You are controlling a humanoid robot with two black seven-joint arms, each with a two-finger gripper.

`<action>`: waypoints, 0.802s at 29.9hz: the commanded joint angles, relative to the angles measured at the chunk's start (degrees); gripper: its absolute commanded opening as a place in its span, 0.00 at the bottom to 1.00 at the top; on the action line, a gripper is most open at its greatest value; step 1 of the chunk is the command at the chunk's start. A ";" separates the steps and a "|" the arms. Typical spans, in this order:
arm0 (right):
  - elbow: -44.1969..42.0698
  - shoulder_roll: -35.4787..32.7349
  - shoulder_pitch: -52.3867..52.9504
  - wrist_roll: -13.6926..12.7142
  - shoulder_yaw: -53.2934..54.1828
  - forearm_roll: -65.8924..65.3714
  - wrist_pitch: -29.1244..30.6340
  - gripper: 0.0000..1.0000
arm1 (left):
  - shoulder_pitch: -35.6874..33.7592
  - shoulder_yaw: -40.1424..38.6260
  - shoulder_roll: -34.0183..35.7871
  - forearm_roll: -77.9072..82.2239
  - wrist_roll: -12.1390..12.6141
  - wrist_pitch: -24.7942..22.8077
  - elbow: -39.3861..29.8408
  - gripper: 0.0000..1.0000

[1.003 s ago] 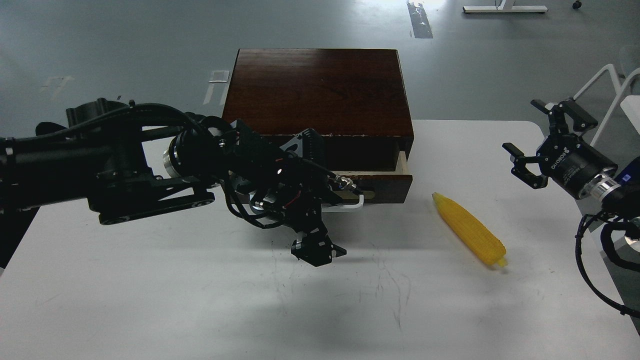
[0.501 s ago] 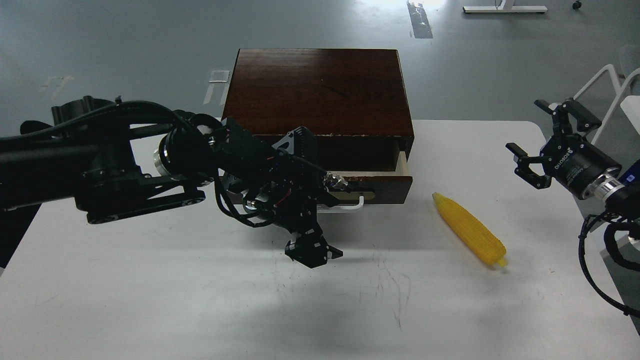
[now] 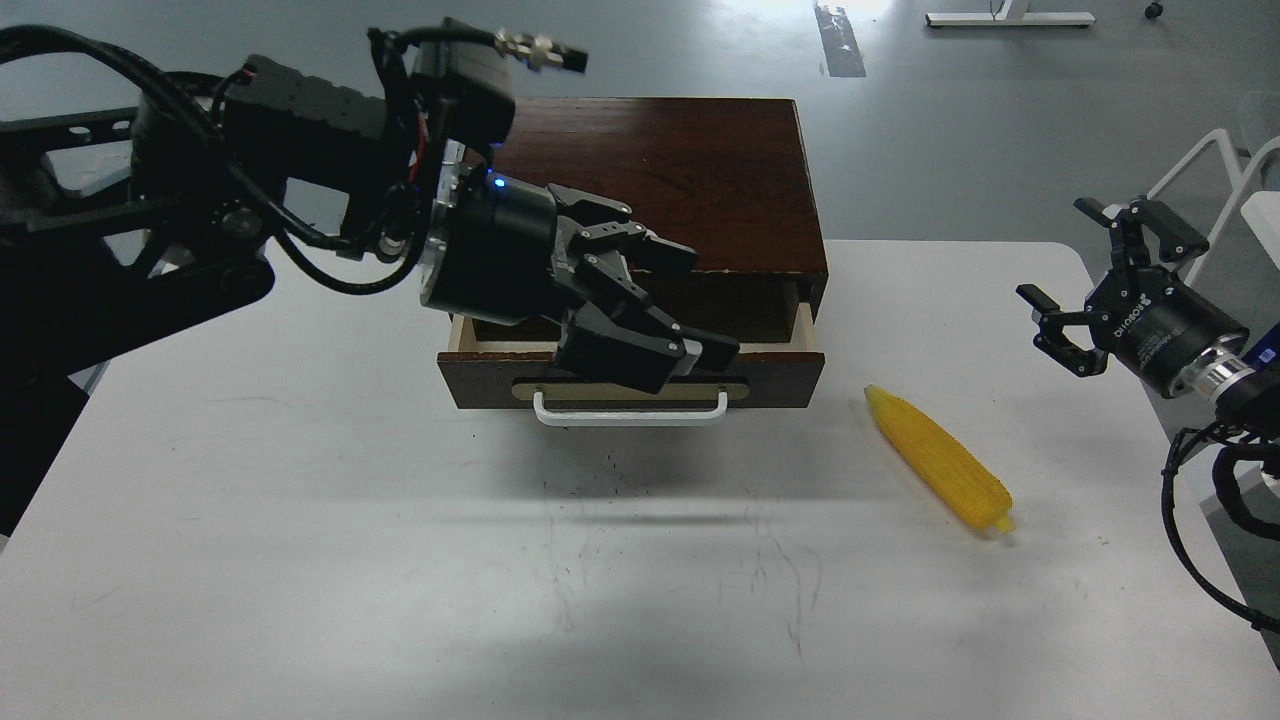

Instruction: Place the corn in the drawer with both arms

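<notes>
The corn (image 3: pixel 940 464) lies on the white table (image 3: pixel 300 560), right of the drawer, slanting toward the front right. The drawer (image 3: pixel 780 377) of the dark brown box (image 3: pixel 690 170) is pulled partly out, showing its white bar handle (image 3: pixel 630 412), brass plate and pale sides. My left gripper (image 3: pixel 707 305) hangs above the drawer's middle, fingers pointing right, open and empty. It hides part of the drawer's inside. My right gripper (image 3: pixel 1062 262) is open and empty, raised above the table's right edge, up and right of the corn.
The box stands at the table's back edge. White frame legs (image 3: pixel 1210 170) stand beyond the right edge. The grey floor lies behind. My left arm's thick links and cables (image 3: pixel 250 170) fill the upper left.
My left arm has risen from in front of the handle and turned. Its gripper is now above the drawer, pointing right. The right gripper has drifted slightly right. Corn and drawer have not moved.
</notes>
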 commanded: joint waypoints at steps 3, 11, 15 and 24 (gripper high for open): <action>0.18 -0.07 0.09 0.00 0.03 0.00 0.00 1.00 | 9.29 -0.43 7.89 -28.12 -0.02 1.59 2.39 0.99; 0.80 -1.20 0.44 0.00 -0.05 -0.18 0.00 1.00 | 22.04 -0.61 11.42 -56.80 -0.02 7.14 13.72 0.99; 1.32 -2.87 1.32 0.00 -0.05 -1.67 0.00 1.00 | 26.36 -0.70 10.55 -68.32 -0.02 6.97 21.89 0.99; 7.20 -9.55 7.90 0.00 -0.14 -37.03 0.00 0.99 | 34.53 -7.01 5.28 -73.81 -0.02 7.14 26.93 0.99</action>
